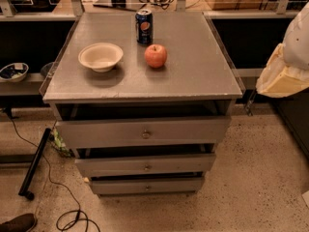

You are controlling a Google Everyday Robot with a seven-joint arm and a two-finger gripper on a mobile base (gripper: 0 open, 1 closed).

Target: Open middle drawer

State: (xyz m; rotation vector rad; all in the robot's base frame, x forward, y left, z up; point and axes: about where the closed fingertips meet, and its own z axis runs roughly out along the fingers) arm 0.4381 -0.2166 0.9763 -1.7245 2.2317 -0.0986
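Your step in hand is the reach. Bring the tool (pixel 284 76) down from the right edge of the frame, past the table (pixel 203 81) corner, and line it up square on the small round knob (pixel 147 167) at the centre of the middle drawer (pixel 111 166). Come in level, so the pull runs straight out and clears the taller top drawer (pixel 96 132) above. The middle drawer sits lower centre of the frame, well apart from the tool, down and to its left. Whether the tool is wide or narrow, I cannot tell.
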